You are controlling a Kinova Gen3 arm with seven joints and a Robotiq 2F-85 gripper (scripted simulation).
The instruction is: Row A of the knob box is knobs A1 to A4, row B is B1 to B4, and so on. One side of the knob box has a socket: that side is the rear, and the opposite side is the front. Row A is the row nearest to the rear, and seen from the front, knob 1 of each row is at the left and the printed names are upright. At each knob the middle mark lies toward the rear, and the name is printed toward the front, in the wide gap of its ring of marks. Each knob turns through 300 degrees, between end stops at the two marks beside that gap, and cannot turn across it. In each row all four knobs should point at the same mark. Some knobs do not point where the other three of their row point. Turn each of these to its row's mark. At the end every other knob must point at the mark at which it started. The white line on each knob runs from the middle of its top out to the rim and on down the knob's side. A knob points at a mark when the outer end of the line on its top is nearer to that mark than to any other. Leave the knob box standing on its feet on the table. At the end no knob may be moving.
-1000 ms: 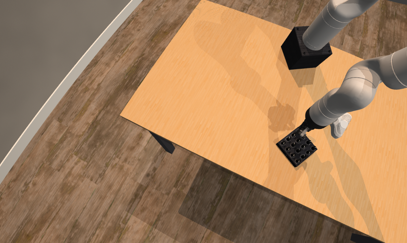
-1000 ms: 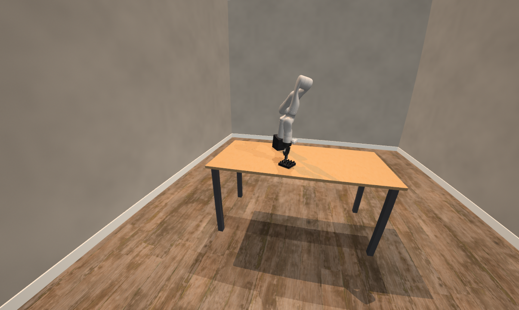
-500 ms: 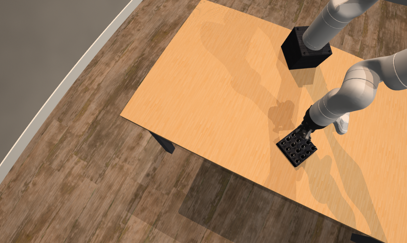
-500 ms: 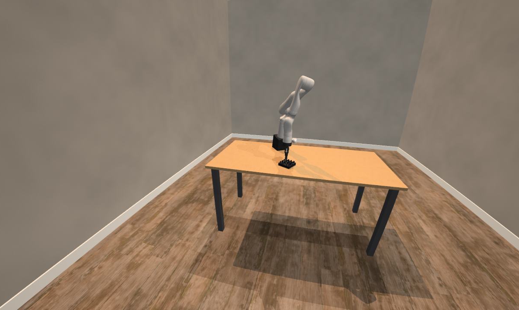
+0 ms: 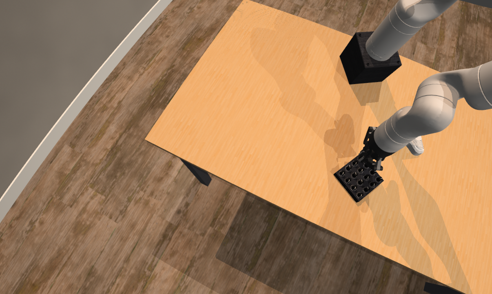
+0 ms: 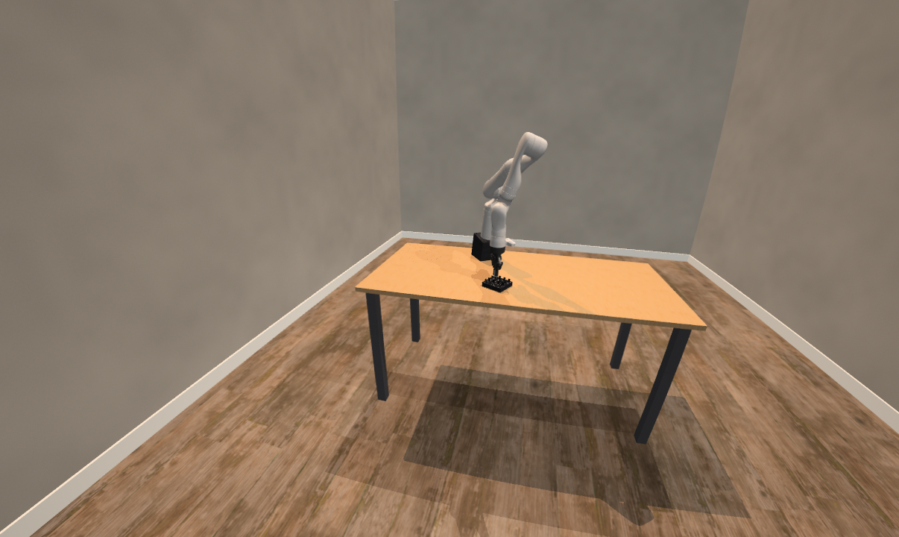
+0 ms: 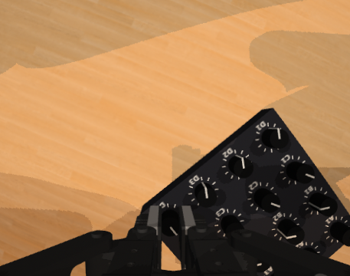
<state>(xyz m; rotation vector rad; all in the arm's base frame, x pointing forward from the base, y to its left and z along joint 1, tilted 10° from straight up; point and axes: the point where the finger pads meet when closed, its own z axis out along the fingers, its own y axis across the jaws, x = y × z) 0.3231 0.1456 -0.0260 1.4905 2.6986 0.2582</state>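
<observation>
The black knob box stands on the table. My gripper is shut on knob D4 at the box's corner. In the wrist view D4's white line points down and right. The lines of D1, D2 and D3 point nearly straight up there, alike. The lines of C1 and C2 both point right and slightly down. B1 and B2 look alike. The gripper hides C4 and much of C3. The socket is not seen.
The wooden table carries the arm's black base block behind the box. The other knobs stand close beside the fingers. The table's long edge runs beyond the box on the side away from the base.
</observation>
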